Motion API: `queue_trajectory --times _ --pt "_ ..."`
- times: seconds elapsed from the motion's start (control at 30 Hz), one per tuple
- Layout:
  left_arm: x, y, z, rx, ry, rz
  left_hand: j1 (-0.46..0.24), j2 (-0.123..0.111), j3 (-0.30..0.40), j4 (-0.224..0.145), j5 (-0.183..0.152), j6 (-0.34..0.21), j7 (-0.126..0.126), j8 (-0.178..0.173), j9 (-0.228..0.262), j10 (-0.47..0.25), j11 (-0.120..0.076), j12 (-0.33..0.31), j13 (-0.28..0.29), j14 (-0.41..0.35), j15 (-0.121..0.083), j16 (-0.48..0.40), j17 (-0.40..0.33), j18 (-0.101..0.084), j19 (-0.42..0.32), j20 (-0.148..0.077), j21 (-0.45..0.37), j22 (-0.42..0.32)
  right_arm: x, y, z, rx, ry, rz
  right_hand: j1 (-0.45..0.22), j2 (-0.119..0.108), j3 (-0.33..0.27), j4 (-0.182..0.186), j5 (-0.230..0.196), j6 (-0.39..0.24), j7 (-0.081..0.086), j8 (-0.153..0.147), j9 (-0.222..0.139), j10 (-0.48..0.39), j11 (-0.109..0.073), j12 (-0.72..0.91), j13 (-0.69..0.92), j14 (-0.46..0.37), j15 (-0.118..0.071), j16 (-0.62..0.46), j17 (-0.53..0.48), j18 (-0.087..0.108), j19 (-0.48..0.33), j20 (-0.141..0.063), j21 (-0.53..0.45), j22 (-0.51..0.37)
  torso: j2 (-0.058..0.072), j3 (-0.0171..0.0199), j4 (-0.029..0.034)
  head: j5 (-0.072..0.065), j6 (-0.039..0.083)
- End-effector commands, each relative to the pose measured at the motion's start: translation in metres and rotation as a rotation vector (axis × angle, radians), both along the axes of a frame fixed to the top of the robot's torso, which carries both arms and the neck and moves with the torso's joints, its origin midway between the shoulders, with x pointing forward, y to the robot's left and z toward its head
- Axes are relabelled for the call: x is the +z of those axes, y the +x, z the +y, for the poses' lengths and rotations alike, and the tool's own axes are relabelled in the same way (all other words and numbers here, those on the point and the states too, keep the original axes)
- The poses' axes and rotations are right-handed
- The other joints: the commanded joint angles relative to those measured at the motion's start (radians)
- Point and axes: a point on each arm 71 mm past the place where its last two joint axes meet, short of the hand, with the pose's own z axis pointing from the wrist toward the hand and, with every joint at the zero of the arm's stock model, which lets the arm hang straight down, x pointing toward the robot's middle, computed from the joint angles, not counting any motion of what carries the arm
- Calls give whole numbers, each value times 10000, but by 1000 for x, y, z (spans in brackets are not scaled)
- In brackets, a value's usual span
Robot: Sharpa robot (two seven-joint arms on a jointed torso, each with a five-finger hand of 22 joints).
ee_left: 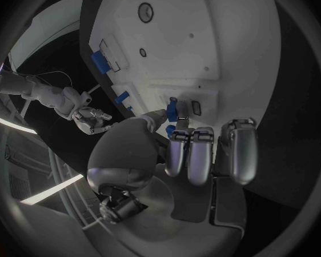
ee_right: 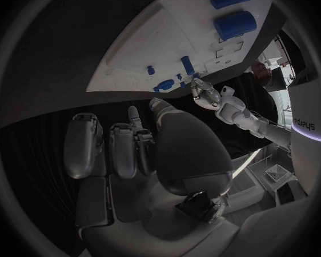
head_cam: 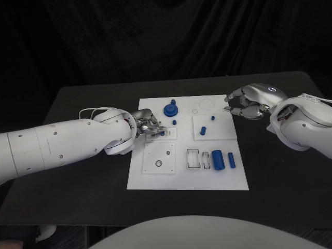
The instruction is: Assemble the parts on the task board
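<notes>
- The left hand (head_cam: 147,126) rests over the left-middle part of the task board (head_cam: 188,176), its fingers curled toward a small square plate there.
- In the left wrist view this hand (ee_left: 196,154) is about to close on a small blue part (ee_left: 172,109) between thumb and a fingertip, above the board's surface; the other fingers (ee_left: 243,148) lie side by side beside it.
- The right hand (head_cam: 247,104) hovers at the board's far right corner, fingers curled inward, holding nothing that shows; in its own wrist view the hand (ee_right: 143,148) hangs over the dark counter (head_cam: 76,197), apart from the board's edge.
- Just beyond the left hand, a round blue gear-like part (head_cam: 170,109) with a stem stands on the board's far half.
- A small blue peg (head_cam: 174,122) stands just beside the gear, toward the robot.
- On the square plate at the board's right-middle, a taller blue peg (head_cam: 203,130) stands upright, and a tiny blue piece (head_cam: 213,118) sits further back on the same plate.
- On the near right of the board, a thick blue cylinder (head_cam: 218,160) lies on its side, with a thinner blue rod (head_cam: 231,160) lying parallel just to its right.
- Left of the cylinder are rectangular cut-outs (head_cam: 194,158) in the board.
- On the near left, a square plate (head_cam: 159,157) carries a small round hole.
- The board lies flat in the middle of the black counter, both white arms reaching in from either side.
</notes>
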Motion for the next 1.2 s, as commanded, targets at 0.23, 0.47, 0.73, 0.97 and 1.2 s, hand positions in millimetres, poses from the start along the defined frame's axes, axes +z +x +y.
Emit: queue_trajectory --times 0.23,0.47,0.73,0.97,1.2 --pt "-12 -7 -1 -288 250 666 -249 -5 -405 385 -227 85 92 -173 29 1043 0 35 2616 1038 -14 65 2633 -121 -32 15 -80 1013 -2 0 -1 -194 -82 140 79 -7 94 -25 88 50 -3 -59 -23 1041 95 27 2628 752 84 -32 1381 45 117 85 -69 1837 5 -2 -12 16 -1" --pt "-13 -8 -1 -290 275 697 -271 -5 -469 442 -250 104 92 -189 36 1043 3 35 2616 1038 -12 65 2633 -121 -30 17 -83 1017 -2 0 -1 -209 -106 179 106 -20 119 -52 137 57 -1 -66 -34 1041 97 27 2628 753 85 -30 1384 45 118 86 -72 1837 5 5 -10 29 -1" --pt "-13 -8 -1 -321 323 772 -143 30 -547 437 -135 202 47 -141 135 1043 -27 35 2616 1038 -26 65 2633 -118 -32 13 -97 1022 -3 0 -1 -251 -173 286 128 -28 144 -74 184 65 0 -72 -44 1041 97 27 2628 754 86 -27 1386 44 119 87 -72 1838 10 3 -10 45 -1" --pt "-13 -10 -1 -352 322 802 35 66 -582 377 52 227 16 -115 243 1043 -53 35 2616 1038 -47 65 2633 -115 -35 -3 -112 1027 -4 0 -2 -271 -206 344 162 -35 194 -109 274 79 1 -84 -61 1041 97 27 2628 752 88 -38 1374 48 115 87 -92 1834 13 4 -9 54 -1" --pt "-13 -10 -1 -364 344 839 51 68 -584 370 63 229 13 -112 253 1043 -56 35 2616 1038 -49 65 2633 -115 -35 -5 -114 1028 -4 0 -2 -294 -226 378 168 -38 205 -116 298 82 3 -86 -66 1041 97 27 2628 750 88 -47 1364 49 113 87 -99 1833 13 6 -3 46 -1"
